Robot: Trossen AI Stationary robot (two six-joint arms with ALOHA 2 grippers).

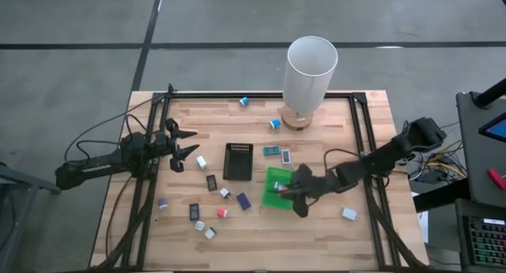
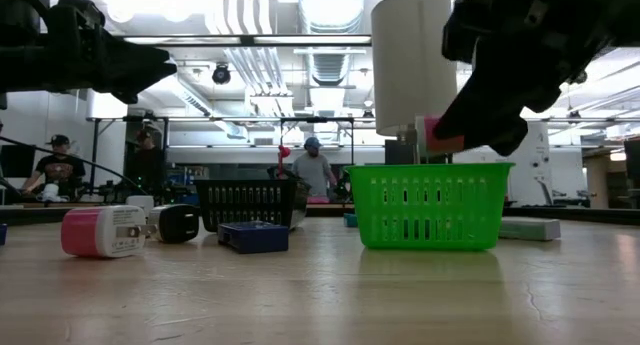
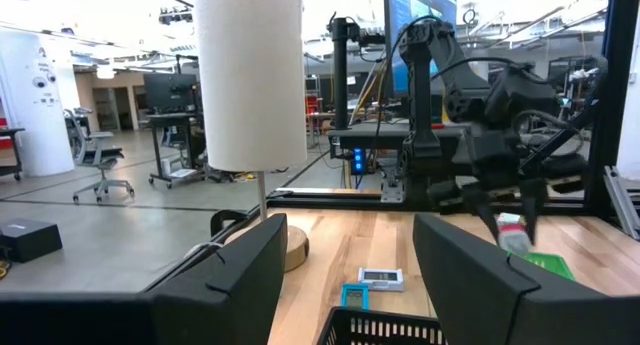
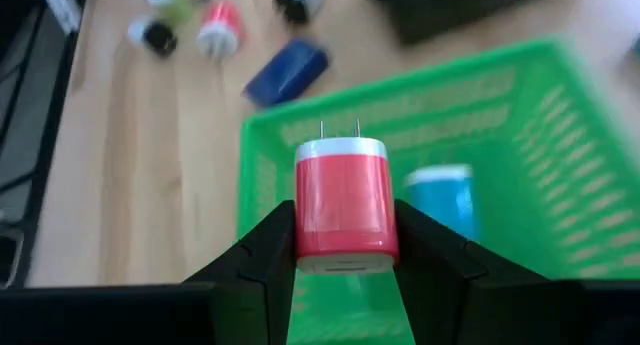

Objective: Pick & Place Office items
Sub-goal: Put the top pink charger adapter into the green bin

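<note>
plug [image 4: 342, 210]: red/white charger, light, rigid, slick; held by its flat sides
R gripper [image 4: 342, 247]: clamped on plug, over green basket [image 4: 560, 195]
L gripper [image 1: 188, 144]: open, desk's left edge

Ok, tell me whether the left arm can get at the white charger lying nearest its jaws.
Probably yes. The left gripper hangs open and empty just beside the white charger, with bare wood around it; the black basket sits farther off.
</note>
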